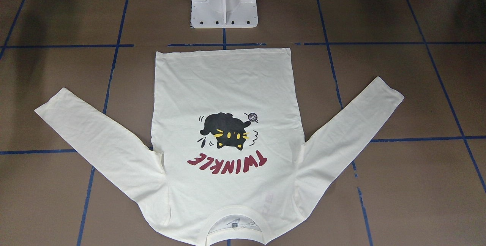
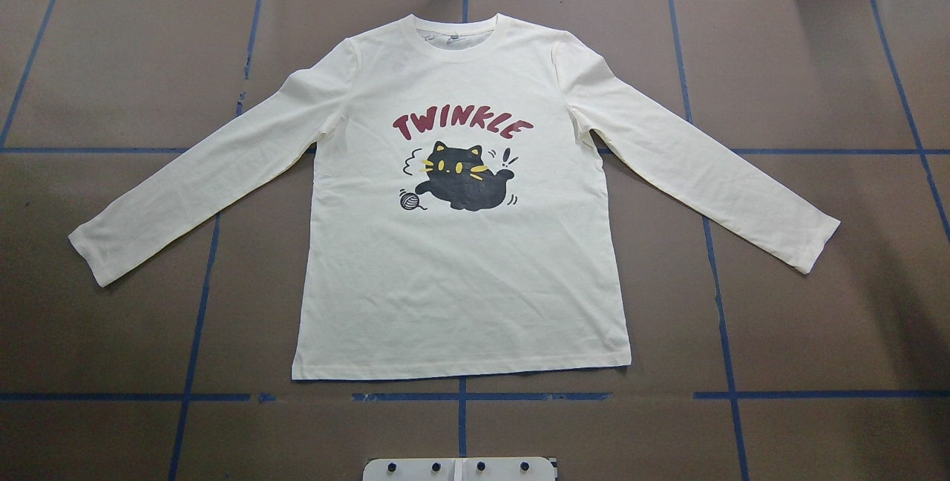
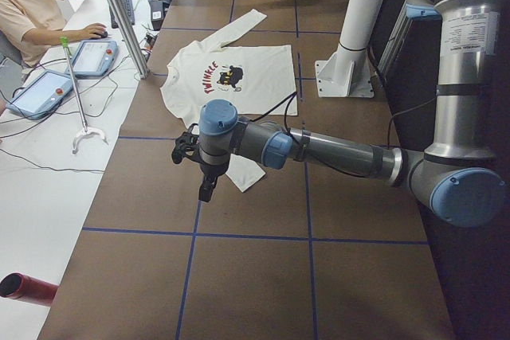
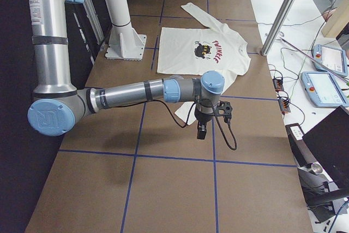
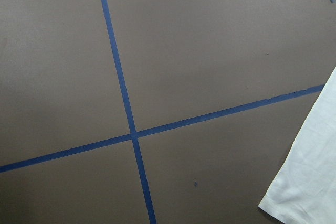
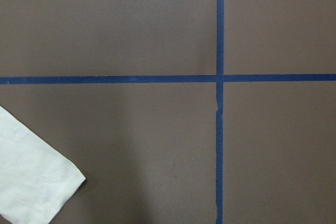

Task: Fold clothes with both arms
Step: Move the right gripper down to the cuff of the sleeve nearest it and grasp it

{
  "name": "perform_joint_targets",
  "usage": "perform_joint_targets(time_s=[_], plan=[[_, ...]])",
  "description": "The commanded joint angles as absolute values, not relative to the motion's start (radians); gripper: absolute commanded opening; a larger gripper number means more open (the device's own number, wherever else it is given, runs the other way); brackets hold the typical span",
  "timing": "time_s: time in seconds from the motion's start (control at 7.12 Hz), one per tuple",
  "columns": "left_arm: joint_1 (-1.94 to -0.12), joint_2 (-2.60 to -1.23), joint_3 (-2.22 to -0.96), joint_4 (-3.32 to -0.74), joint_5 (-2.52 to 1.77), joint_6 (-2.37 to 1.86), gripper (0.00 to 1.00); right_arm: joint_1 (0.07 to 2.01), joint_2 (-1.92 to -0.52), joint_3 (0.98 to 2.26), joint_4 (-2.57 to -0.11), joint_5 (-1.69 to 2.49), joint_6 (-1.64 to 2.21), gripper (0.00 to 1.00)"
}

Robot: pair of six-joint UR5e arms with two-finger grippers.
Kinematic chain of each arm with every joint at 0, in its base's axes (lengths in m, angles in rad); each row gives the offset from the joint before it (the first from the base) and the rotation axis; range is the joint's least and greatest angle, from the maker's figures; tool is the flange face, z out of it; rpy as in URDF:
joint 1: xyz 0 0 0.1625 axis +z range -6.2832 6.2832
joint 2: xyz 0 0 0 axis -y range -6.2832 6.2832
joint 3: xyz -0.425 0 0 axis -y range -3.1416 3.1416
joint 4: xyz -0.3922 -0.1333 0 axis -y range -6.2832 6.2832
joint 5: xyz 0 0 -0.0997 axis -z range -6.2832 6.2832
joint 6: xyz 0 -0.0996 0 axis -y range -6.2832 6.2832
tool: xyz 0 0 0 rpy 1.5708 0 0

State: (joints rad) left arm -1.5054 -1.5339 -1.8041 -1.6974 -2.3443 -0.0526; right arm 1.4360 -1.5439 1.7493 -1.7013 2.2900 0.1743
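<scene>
Shirt [image 2: 460, 280]: flat, print up, sleeves [image 2: 208, 177] spread ready for folding. Left gripper [image 3: 206, 189], right gripper [image 4: 201, 130]: poised above, each just outside a cuff [image 5: 310, 171]; empty of cloth, opening cannot be told.

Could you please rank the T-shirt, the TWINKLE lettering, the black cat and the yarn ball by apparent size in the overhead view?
1. T-shirt
2. TWINKLE lettering and black cat: too close to rank; lettering wider, cat taller
3. yarn ball
</scene>
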Motion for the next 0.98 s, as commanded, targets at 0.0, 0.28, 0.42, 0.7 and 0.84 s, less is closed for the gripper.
perform_joint_targets(time_s=[0.0,0.28,0.42,0.7,0.84], plan=[[-1.503,-1.520,-1.828,-1.690,-2.342,-0.052,0.99,1.439,-1.549,1.749,-1.701,2.293,0.172,1.00],[-1.502,-1.519,-1.822,-1.692,-2.344,-0.052,0.99,1.415,-1.543,1.755,-1.680,2.298,0.175,1.00],[-1.502,-1.520,-1.815,-1.700,-2.345,-0.052,0.99,1.351,-1.546,1.755,-1.586,2.299,0.233,1.00],[-1.500,-1.520,-1.819,-1.703,-2.345,-0.049,0.99,1.190,-1.554,1.741,-1.398,2.295,0.558,1.00],[-1.500,-1.520,-1.819,-1.704,-2.344,-0.049,0.99,1.162,-1.554,1.686,-1.320,2.296,0.593,1.00]])
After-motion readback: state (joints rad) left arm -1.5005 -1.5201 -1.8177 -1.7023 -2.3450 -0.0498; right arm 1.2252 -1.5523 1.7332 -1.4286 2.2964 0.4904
